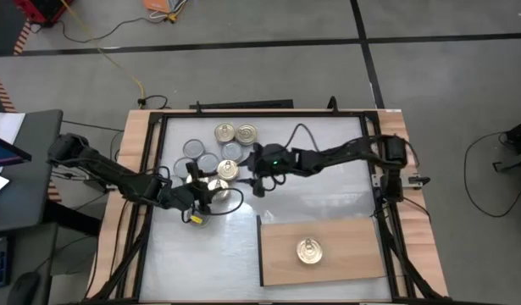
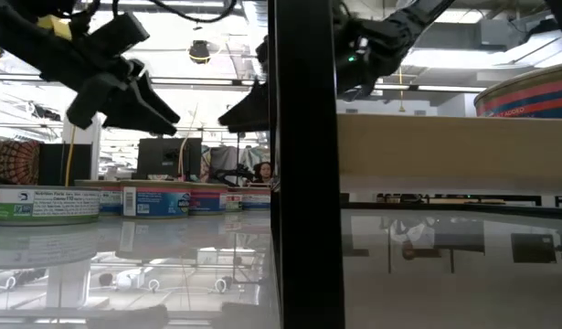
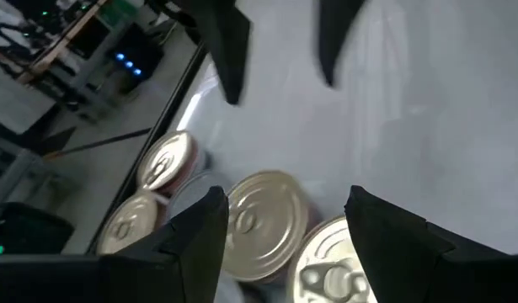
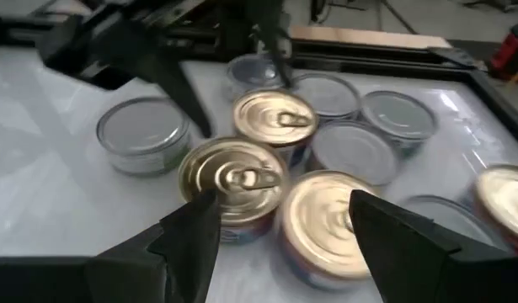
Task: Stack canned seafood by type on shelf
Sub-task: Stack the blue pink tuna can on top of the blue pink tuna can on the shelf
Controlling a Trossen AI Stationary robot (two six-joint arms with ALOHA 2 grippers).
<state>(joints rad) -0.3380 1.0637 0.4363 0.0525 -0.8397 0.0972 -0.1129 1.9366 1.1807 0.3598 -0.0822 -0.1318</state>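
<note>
Hovering over the cluster of tins (image 1: 216, 157) beyond the shelf (image 1: 328, 251), the left gripper (image 1: 198, 196) and right gripper (image 1: 252, 174) both stand open and empty, probably poised for picking. One gold-lidded tin (image 1: 308, 251) already sits on the shelf.

The room is evenly and brightly lit from overhead. From above, the pale tabletop (image 1: 319, 195) looks washed and glossy, with only faint shadows under the arms. At table height it acts like a mirror, reflecting the ceiling lights and the row of cans (image 2: 125, 201); the arms stand as dark silhouettes against a bright background, and a black upright post (image 2: 303, 164) is blurred. In the wrist views the near claw fingers (image 3: 191, 244) are soft and dark, the gold lids (image 4: 233, 177) catch white glare, and motion blur smears the cans.
</note>
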